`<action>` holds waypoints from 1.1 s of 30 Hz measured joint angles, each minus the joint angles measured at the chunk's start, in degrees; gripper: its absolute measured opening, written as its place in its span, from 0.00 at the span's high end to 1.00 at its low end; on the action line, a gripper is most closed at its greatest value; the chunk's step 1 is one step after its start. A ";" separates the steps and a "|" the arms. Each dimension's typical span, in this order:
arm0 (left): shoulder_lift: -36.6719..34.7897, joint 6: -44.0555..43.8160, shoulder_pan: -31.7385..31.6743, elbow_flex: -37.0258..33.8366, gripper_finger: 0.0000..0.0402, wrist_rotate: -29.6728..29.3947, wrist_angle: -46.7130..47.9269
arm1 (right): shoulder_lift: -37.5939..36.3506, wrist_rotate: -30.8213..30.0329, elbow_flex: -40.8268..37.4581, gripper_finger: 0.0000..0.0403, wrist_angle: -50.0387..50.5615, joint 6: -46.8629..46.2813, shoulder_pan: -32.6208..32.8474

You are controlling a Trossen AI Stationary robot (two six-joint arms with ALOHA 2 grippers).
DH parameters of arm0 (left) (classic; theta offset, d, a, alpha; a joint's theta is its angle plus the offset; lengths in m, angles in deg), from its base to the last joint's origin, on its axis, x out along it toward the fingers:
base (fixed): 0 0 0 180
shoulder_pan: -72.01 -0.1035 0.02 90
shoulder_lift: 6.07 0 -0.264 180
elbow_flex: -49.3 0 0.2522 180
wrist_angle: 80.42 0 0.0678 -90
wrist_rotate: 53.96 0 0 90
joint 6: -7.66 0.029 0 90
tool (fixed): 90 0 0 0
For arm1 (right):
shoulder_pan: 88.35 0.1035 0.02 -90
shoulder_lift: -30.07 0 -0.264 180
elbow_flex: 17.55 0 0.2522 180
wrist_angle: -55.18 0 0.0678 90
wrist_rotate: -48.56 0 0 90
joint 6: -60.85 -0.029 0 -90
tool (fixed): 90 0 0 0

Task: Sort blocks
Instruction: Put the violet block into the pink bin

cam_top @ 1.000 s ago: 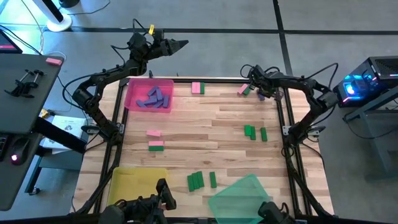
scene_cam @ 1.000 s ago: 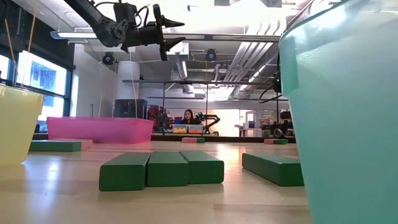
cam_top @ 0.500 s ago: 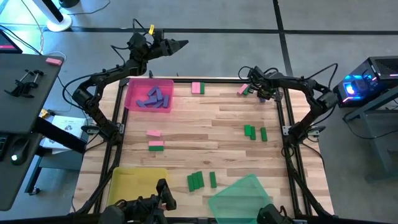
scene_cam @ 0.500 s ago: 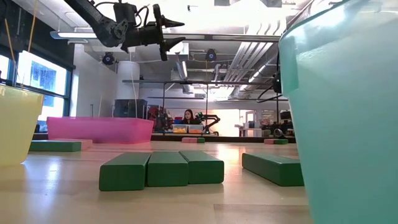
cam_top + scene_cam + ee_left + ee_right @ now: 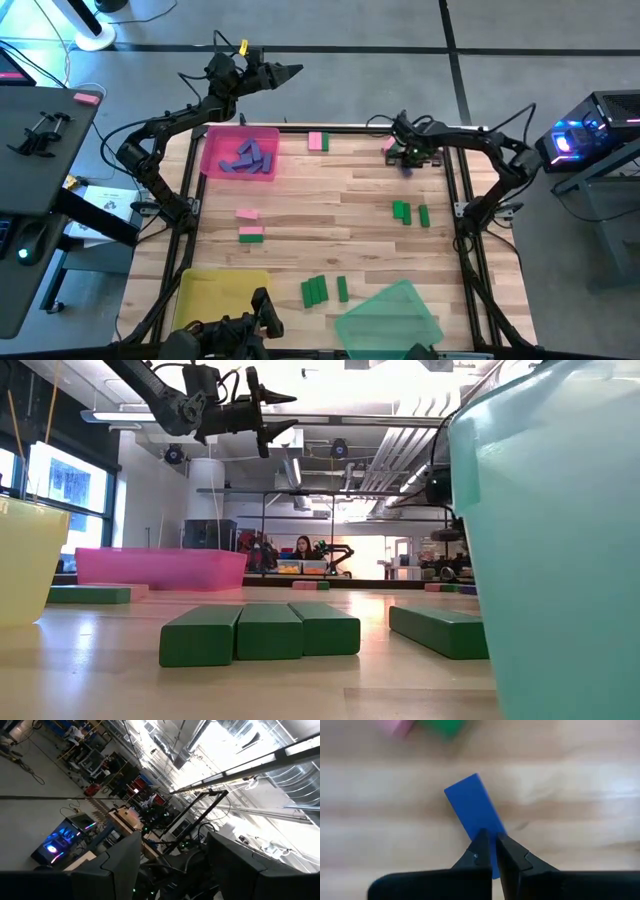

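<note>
Pictured shut on nothing, fingertips against the top of a blue block (image 5: 470, 802), and drawn a little inward from the desk's (image 5: 330, 200) far right corner since a second ago, leaving a pink block (image 5: 395, 726) and a green block (image 5: 442, 726) behind: the right gripper (image 5: 490, 837), apparently pushing the block along the table toward the near side; in the pink tray (image 5: 215, 135) other blue blocks lie. Parked unchanged, released and empty, high beyond the far edge above that tray: the left gripper (image 5: 292, 70). The block has not cleared the wood; its end shows in the low view just left of the green tray (image 5: 560, 540).
</note>
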 joint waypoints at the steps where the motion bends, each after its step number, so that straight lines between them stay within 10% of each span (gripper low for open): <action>1: 0.00 -0.30 0.00 0.00 0.47 0.01 0.01 | 0.00 1.98 -0.02 1.00 0.39 1.44 0.84; 14: 0.00 -0.87 0.00 0.00 0.47 -0.01 0.00 | 0.15 13.44 -0.20 1.00 4.61 36.49 15.13; 33: 0.00 -1.06 0.90 0.00 0.47 -0.28 0.00 | -1.60 10.16 3.32 1.00 1.54 51.65 15.05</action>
